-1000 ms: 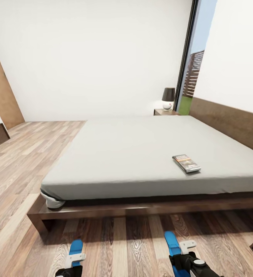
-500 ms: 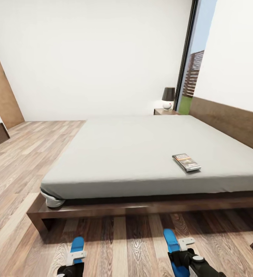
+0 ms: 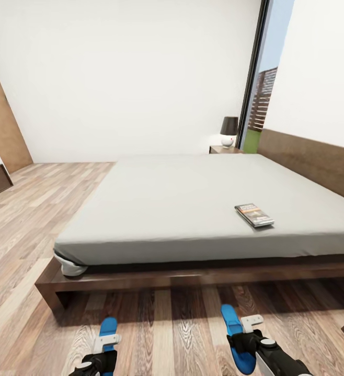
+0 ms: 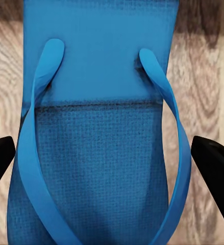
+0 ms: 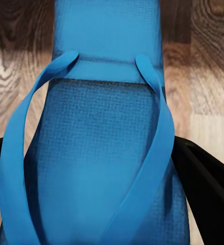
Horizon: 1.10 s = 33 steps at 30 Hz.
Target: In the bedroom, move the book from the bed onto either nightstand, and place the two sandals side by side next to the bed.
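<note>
Each claw – left [image 3: 100,360], right [image 3: 243,342] – is closed on a sandal [image 3: 107,334] [image 3: 233,334], both heels toward the bed [image 3: 193,209], well apart – the book [image 3: 253,215] lies right-side.

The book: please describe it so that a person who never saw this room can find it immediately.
Find the large bed with the plain grey mattress that takes up the middle of the room in the head view. The book lies flat on it, near the front edge and toward the headboard side. It is the lone item on the mattress: small, thin and dark-covered, with an orange band.
</note>
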{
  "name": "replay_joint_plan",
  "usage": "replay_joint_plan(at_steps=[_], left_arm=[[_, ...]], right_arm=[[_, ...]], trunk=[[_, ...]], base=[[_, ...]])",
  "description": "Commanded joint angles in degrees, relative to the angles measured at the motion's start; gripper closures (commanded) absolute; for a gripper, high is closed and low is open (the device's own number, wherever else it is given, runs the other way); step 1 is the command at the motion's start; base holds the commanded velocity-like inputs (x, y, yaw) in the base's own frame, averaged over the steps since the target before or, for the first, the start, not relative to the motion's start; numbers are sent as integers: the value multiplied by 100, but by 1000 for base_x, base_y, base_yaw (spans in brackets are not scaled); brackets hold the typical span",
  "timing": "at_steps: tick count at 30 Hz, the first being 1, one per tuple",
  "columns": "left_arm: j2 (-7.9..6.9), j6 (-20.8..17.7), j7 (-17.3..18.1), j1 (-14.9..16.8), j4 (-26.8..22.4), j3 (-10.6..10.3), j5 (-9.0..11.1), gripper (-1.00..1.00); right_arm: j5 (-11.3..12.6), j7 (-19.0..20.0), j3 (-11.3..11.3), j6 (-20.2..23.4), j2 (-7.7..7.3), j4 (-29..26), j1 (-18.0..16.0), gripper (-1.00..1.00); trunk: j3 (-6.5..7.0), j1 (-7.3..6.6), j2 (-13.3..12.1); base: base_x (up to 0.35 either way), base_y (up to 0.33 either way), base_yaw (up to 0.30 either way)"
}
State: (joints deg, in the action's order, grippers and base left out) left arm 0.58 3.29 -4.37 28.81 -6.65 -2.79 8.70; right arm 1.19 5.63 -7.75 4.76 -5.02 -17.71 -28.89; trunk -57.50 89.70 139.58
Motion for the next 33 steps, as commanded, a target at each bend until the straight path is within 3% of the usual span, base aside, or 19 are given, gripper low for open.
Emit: replay_joint_plan(at_steps=[1, 9, 33], left_arm=[[0, 25, -19, 3, 3, -37, 53, 100], [-13, 101, -20, 2, 5, -45, 53, 100], [-35, 154, -20, -6, 4, -46, 53, 100]], right_arm=[[13, 7, -30, 34, -6, -12, -1, 100], [17, -22, -27, 22, -9, -5, -3, 100], [4, -27, -40, -1, 11, -10, -3, 100]], trunk=[[-23, 21, 44], [-167, 197, 364], [-698, 259, 398]], base=[[0, 0, 0], [0, 0, 0], [0, 0, 0]])
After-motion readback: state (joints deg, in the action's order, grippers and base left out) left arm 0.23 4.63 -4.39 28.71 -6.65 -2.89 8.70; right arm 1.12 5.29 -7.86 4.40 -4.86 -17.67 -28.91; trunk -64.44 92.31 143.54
